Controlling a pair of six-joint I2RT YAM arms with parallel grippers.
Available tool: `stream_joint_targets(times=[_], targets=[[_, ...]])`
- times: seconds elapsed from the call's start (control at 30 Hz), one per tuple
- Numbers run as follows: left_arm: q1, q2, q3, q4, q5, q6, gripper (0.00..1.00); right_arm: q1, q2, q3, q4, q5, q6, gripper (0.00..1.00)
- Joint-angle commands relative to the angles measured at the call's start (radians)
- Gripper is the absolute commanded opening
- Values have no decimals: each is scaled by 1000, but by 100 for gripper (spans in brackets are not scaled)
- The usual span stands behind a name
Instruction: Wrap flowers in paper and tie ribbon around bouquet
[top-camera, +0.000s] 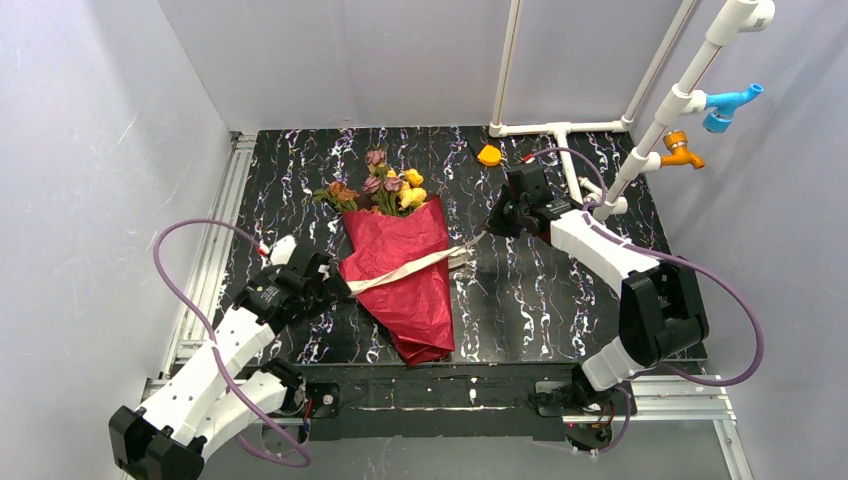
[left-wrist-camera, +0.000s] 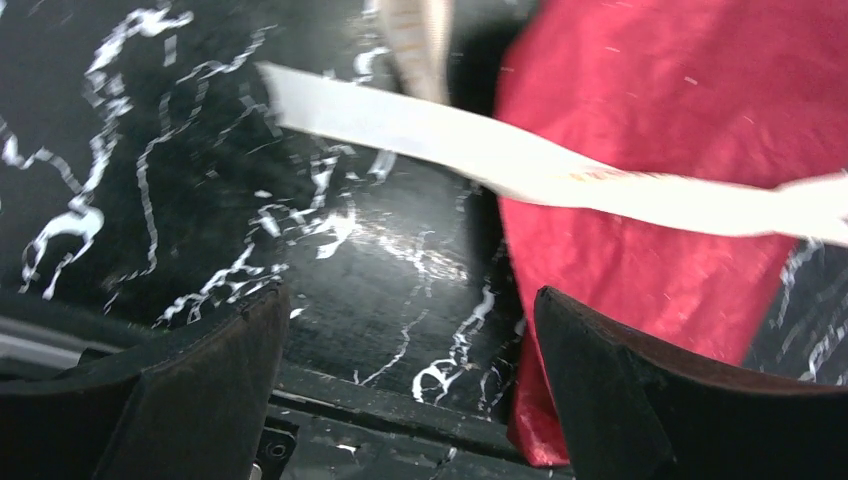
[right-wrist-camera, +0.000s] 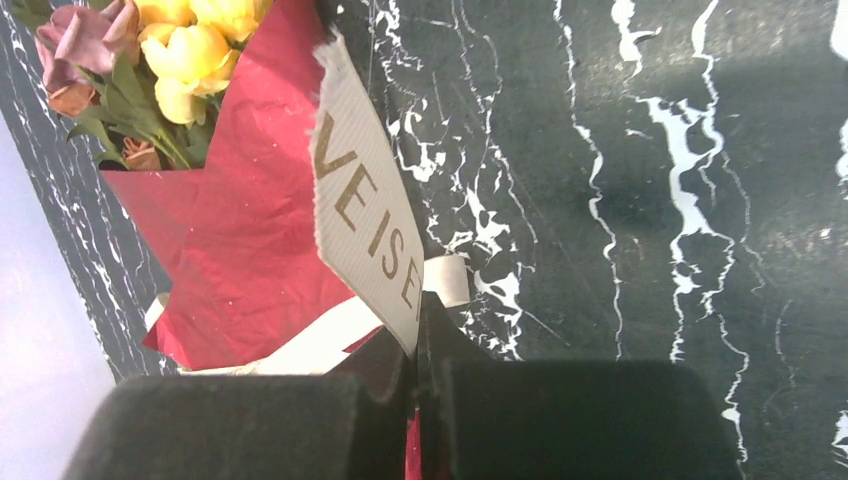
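Note:
The bouquet lies mid-table, a cone of dark red paper with the yellow, orange and pink flowers at its far end. The cream ribbon runs across the cone from left to right. My left gripper is open at the cone's left edge. In the left wrist view its fingers stand wide apart and hold nothing, and the ribbon hangs free beyond them, in front of the paper. My right gripper is to the right of the cone. It is shut on the ribbon, which carries gold letters.
A small orange wedge sits at the back of the table. A white pipe frame with a blue fitting and an orange fitting rises at the back right. White walls enclose the black marbled table.

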Motion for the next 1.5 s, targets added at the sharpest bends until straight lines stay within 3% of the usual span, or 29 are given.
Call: stream_joint_targets(times=[0.0, 0.23, 0.37, 0.57, 0.77, 0.9, 1.27, 1.47], targets=[[62, -40, -69, -111, -72, -197, 89, -22, -20, 3, 14, 3, -29, 1], [71, -119, -182, -14, -61, -507, 85, -23, 2, -15, 47, -58, -24, 1], [73, -99, -205, 79, -60, -581, 83, -23, 23, -24, 68, -101, -16, 1], [72, -66, -229, 27, -75, -806, 85, -22, 39, -49, 107, -145, 2, 1], [73, -89, -287, 38, -135, -994, 74, -23, 43, -57, 117, -154, 1, 1], [73, -105, -346, 101, -164, -1055, 69, -22, 47, -60, 120, -157, 1, 1], [85, -81, -416, 213, -255, -1071, 70, -23, 50, -58, 110, -170, -20, 1], [92, -29, -437, 279, -259, -1078, 54, -22, 55, -63, 111, -181, -23, 1]])
